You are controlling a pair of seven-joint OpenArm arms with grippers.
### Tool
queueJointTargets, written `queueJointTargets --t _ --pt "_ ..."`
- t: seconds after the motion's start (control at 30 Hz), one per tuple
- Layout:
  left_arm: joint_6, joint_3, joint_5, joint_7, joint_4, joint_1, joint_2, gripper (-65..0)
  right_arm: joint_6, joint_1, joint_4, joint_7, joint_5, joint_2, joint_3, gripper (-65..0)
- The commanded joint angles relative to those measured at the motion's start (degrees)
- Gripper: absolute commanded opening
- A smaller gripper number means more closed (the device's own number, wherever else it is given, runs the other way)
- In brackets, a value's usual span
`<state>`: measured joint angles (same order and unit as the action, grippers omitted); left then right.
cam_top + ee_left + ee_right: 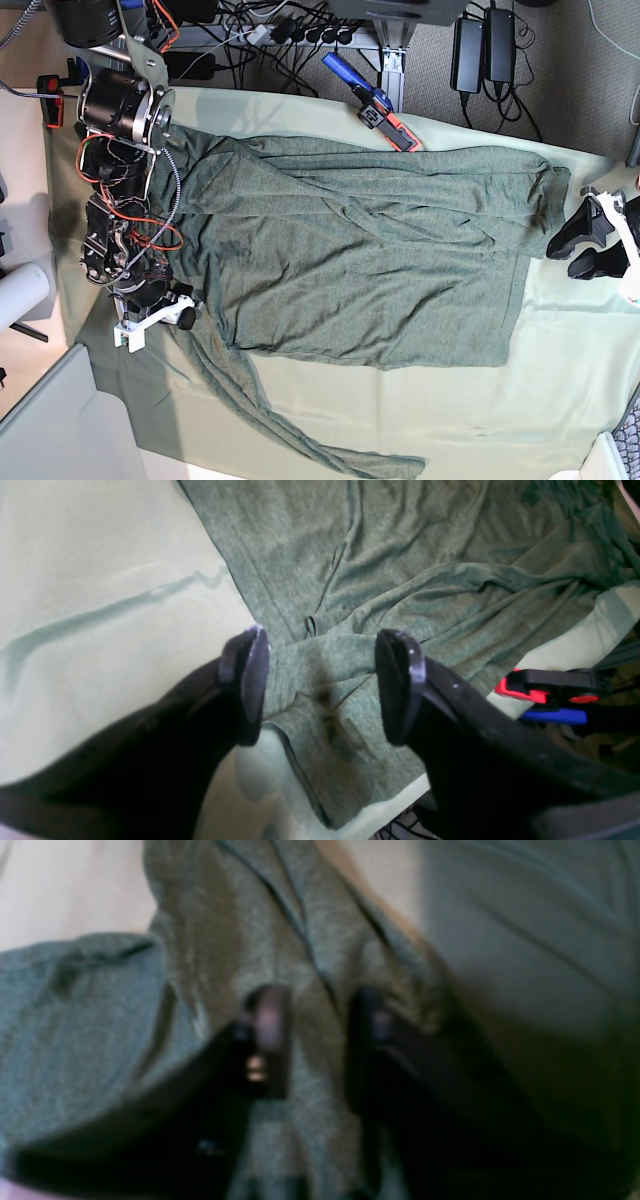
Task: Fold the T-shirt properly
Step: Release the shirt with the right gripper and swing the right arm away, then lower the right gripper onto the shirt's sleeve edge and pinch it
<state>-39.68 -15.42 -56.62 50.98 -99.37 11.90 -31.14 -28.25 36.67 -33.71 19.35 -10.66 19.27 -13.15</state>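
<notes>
We judge the shirt, spread rumpled across the surface, to be light, limp knit best pinched at hems: the left gripper hovers fingers apart over one edge, the right gripper fingers apart astride a ridge.

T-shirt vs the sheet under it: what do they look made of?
T-shirt: looks like a soft knit, probably jersey. It has a matte, heathered grey-green speckle and falls in loose, limp folds. Sheet: pale mint, looks like a smooth woven or synthetic cloth with an even tone, a slight sheen and a few long shallow creases. The fibre of either can't be told from the pictures.
</notes>
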Motion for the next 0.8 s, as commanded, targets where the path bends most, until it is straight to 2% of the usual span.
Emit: queueJointTargets --t 0.0,0.03,0.07,0.27,0.53,0.57,0.67,0.7,0.77 --pt "-0.3 -0.4 -1.2 -1.0 -0.8 -0.4 -1.1 -28.0 -0.4 1.9 -1.2 -1.6 -0.5 1.0 -0.1 -55.6" --pt "-0.3 -0.4 -1.2 -1.0 -0.8 -0.4 -1.1 -28.0 -0.4 1.9 -1.2 -1.6 -0.4 1.0 -0.1 -62.0" --pt "-0.3 -0.4 -1.2 -1.0 -0.8 -0.4 -1.1 -28.0 -0.4 1.9 -1.2 -1.6 -0.5 1.0 -0.1 -65.0" --pt "-0.3 -0.4 -1.2 -1.0 -0.8 -0.4 -1.1 -28.0 -0.5 1.5 -2.8 -1.0 -0.5 1.6 -0.1 -65.0" --pt "-0.3 -0.4 -1.4 -1.0 -0.8 -0.4 -1.1 -28.0 -0.4 -2.1 -12.1 -0.8 -0.9 4.2 -0.2 -65.0" --pt "-0.3 -0.4 -1.4 -1.0 -0.8 -0.4 -1.1 -28.0 -0.4 -2.1 -12.2 -0.8 -0.9 4.4 -0.3 -63.3" --pt "-0.3 -0.4 -1.4 -1.0 -0.8 -0.4 -1.1 -28.0 -0.4 -2.2 -12.1 -1.1 -0.6 4.9 -0.4 -32.1" --pt "-0.3 -0.4 -1.4 -1.0 -0.8 -0.4 -1.1 -28.0 -0.4 -2.2 -12.0 -1.4 0.0 4.8 -0.4 -26.4" --pt "-0.3 -0.4 -1.4 -1.0 -0.8 -0.4 -1.1 -28.0 -0.4 -2.2 -11.6 -1.9 1.3 4.5 -0.4 -24.3"
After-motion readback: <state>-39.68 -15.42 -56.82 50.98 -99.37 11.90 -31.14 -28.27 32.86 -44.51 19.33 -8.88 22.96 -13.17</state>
